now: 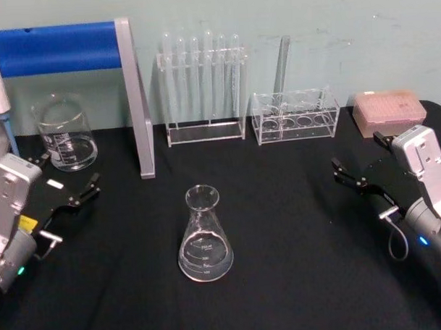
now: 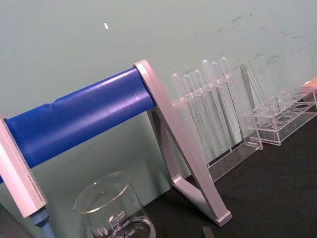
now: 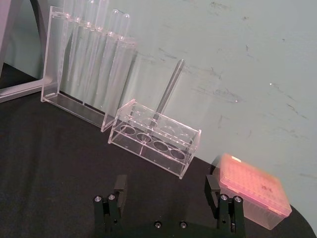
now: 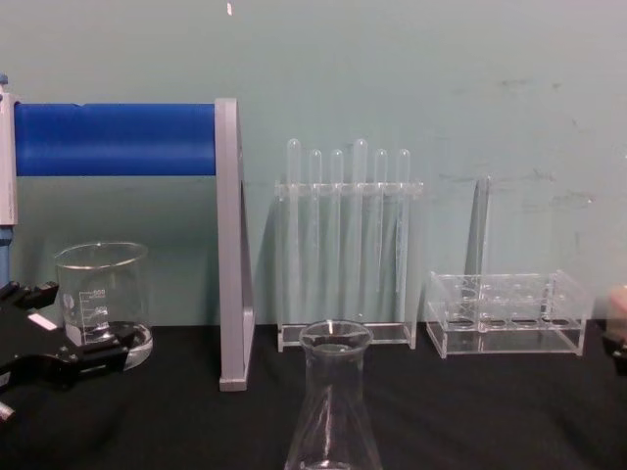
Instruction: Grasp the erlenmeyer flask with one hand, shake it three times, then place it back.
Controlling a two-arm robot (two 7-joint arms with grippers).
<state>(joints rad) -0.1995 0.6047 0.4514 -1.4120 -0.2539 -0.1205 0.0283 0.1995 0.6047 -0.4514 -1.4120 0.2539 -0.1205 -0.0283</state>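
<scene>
Head view: erlenmeyer flask point(image 1: 204, 238) upright, centred on the desk point(image 1: 297, 271) between left hand point(image 1: 69, 174) and right hand point(image 1: 356, 153), both spread wide and empty; either could likely reach it

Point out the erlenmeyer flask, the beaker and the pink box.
erlenmeyer flask point(image 1: 205, 245): head view, on the conical glass body above the graduation marks.
beaker point(image 1: 66, 135): head view, on its front glass wall.
pink box point(image 1: 389, 108): head view, on its top face.
</scene>
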